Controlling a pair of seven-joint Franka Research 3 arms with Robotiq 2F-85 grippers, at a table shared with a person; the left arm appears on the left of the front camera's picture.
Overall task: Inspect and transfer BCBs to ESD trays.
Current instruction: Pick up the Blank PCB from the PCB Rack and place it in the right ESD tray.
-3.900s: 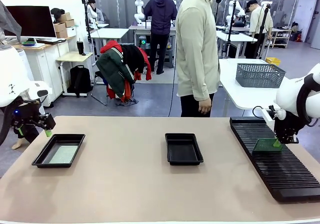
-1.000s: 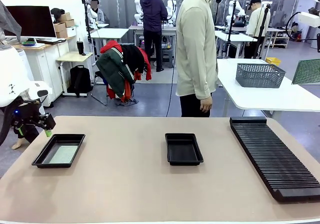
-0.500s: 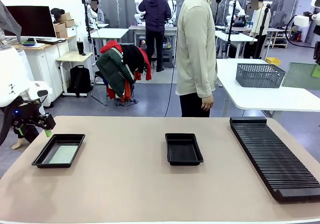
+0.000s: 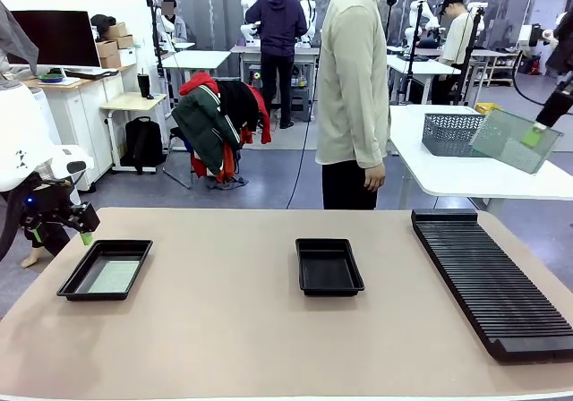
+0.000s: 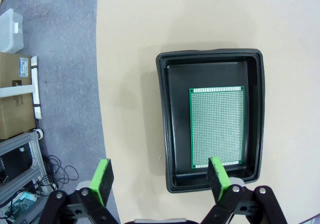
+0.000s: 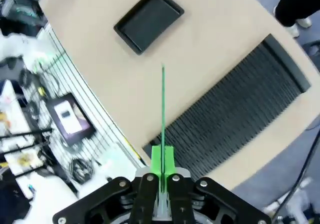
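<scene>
Tan and flat, the bench [image 4: 224, 329] runs across my front view. On its left side sits the left tray [image 4: 89, 295] with a board [image 4: 112, 277] lying flat in it. The middle tray [image 4: 329, 267] sits well apart from it, showing its black bottom. A long black rack [image 4: 492, 280] lies on the right side. A person [image 4: 352, 88] stands at the far side. High up on the right, my right claw [image 4: 535, 136] pinches a second board [image 4: 506, 137], tilted in the air.

From the left wrist, my left claw [image 5: 160, 166] is spread wide, holding nothing, and hangs beside the left tray [image 5: 165, 109], with only one finger over its near end. The board [image 5: 216, 126] lies close to one long wall.

From the right wrist, the right claw [image 6: 162, 156] is clamped on the second board [image 6: 162, 104], seen edge-on as a thin green line. Far below are the rack [image 6: 235, 114] and the middle tray [image 6: 148, 20].
</scene>
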